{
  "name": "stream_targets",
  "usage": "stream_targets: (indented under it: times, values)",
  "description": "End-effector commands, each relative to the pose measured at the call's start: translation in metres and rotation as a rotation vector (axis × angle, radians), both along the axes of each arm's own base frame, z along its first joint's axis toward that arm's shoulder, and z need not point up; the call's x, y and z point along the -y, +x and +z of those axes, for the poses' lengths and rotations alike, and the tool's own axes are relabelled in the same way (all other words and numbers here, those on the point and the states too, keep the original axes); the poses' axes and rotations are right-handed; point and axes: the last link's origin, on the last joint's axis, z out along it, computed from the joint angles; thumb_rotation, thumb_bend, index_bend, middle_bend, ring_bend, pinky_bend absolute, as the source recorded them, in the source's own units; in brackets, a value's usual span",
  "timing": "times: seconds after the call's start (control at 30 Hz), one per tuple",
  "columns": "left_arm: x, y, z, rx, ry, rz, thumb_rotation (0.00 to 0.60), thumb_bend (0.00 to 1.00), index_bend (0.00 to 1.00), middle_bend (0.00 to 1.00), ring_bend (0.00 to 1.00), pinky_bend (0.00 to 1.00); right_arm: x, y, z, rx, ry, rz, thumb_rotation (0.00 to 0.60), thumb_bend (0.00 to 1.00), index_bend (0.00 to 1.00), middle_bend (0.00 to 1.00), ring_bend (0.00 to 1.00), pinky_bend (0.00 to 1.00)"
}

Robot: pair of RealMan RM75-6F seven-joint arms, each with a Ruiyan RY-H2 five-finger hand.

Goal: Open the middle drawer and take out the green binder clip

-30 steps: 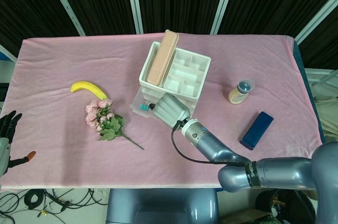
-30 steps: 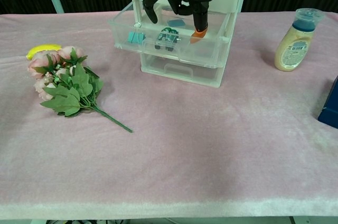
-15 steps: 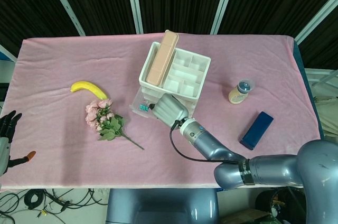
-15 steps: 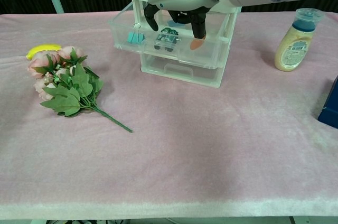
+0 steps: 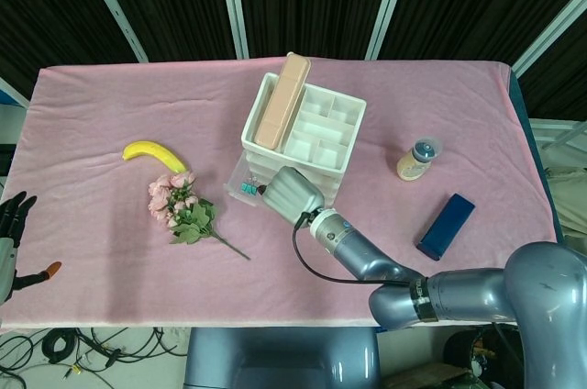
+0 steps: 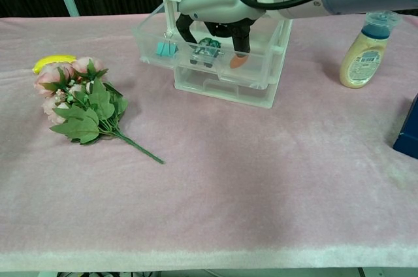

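A: Which step are you sitting on?

B: You're on the pick. The middle drawer [image 6: 215,61] of the white organizer [image 5: 303,127] is already standing pulled out, and your right hand [image 6: 219,2] is hanging over it with its fingers [image 6: 238,45] dipping into the tray.

A: And where is the clip?

B: The green binder clip [image 6: 206,49] is lying inside the open drawer, roughly mid-tray, with a teal clip [image 6: 164,47] to its left near the front corner. Your fingers are curling down on either side of the green one, apart rather than closed, and from the chest view they're holding nothing. I judge one fingertip is touching or nearly touching it, but I can't tell for sure.

A: What does the next move call for?

B: You're needing to close thumb and fingers on the green clip only, keeping off the teal one and off the drawer wall, then lift straight up so the clear tray isn't dragged.

A: The other arm?

B: Your left hand [image 5: 13,240] is idling at the desk [image 5: 110,251] edge, far left, fingers spread and carrying nothing.
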Motion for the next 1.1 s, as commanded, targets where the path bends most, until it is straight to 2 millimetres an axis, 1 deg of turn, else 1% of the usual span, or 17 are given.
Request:
stream_targets:
  times: [0.03,0.23,0.57,0.7,0.83,0.93,1.03,1.1]
  values:
    - [0.000,0.000,0.000,0.001,0.000,0.000,0.600,0.00,0.00,0.00,0.00,0.00,-0.001,-0.001,-0.001,0.001,0.001,0.000,0.600,0.17,0.49,0.91,0.92,0.79]
    - [0.000,0.000,0.000,0.003,-0.001,0.000,0.600,0.00,0.00,0.00,0.00,0.00,-0.002,0.000,0.000,0.010,-0.004,0.000,0.600,0.21,0.59,0.91,0.93,0.79]
    - [0.000,0.000,0.000,0.005,0.000,0.000,0.600,0.00,0.00,0.00,0.00,0.00,-0.004,0.005,0.007,0.026,-0.017,0.011,0.600,0.22,0.61,0.91,0.93,0.79]
    - [0.000,0.000,0.001,0.006,0.001,-0.001,0.600,0.00,0.00,0.00,0.00,0.00,-0.006,0.007,0.013,0.034,-0.027,0.017,0.600,0.23,0.61,0.91,0.93,0.79]
    - [0.000,0.000,0.001,0.006,0.001,-0.003,0.600,0.00,0.00,0.00,0.00,0.00,-0.009,0.010,0.023,0.047,-0.041,0.025,0.600,0.23,0.61,0.91,0.93,0.79]
    - [0.001,0.000,0.001,0.006,0.003,-0.005,0.600,0.00,0.00,0.00,0.00,0.00,-0.013,0.011,0.035,0.064,-0.061,0.035,0.600,0.22,0.61,0.91,0.93,0.79]
    - [0.001,0.001,0.001,0.006,0.005,-0.007,0.600,0.00,0.00,0.00,0.00,0.00,-0.016,0.011,0.048,0.076,-0.085,0.045,0.600,0.23,0.61,0.91,0.93,0.79]
    - [0.001,0.001,0.001,0.006,0.007,-0.009,0.600,0.00,0.00,0.00,0.00,0.00,-0.019,0.009,0.063,0.088,-0.111,0.052,0.600,0.23,0.61,0.91,0.93,0.79]
